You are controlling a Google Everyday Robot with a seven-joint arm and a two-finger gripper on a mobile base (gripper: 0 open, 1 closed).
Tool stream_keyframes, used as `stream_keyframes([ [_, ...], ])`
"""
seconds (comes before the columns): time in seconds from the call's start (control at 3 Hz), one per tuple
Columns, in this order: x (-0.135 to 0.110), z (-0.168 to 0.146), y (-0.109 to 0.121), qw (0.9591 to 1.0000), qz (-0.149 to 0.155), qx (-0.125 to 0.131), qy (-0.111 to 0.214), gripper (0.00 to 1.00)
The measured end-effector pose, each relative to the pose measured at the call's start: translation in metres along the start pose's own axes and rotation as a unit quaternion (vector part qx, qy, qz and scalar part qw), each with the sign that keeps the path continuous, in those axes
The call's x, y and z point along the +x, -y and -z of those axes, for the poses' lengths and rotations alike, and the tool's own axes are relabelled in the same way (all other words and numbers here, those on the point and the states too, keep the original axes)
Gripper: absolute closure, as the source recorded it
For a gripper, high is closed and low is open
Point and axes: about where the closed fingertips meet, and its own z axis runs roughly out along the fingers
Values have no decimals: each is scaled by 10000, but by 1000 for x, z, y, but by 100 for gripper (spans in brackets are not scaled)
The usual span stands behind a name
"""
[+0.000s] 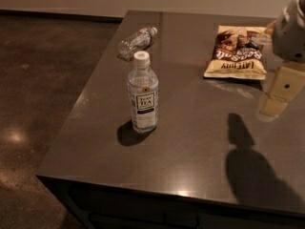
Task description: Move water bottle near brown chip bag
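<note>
The water bottle (137, 41) is small, clear and crinkled, and lies on its side at the table's far left edge. The brown chip bag (237, 51) lies flat at the far right of the table, cream-yellow band toward me. My gripper (274, 106) hangs at the right edge of the view, just right of and nearer than the bag, far from the water bottle. Nothing shows in it. Its shadow falls on the table below it.
A taller white-capped bottle with a white "TEA" label (143, 94) stands upright in the left-middle of the dark grey table (190, 142). The table's left and front edges drop to a dark polished floor (43, 80).
</note>
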Motion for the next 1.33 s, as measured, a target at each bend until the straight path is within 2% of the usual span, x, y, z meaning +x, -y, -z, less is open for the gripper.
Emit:
stream_keyframes([
  [0.67,-39,-27,69,9971,713,256,-5,0],
  [1.0,-66,-43,101,9926,1186,266,54,0],
  [1.33,-95,-63,124,9853,1691,226,23,0],
])
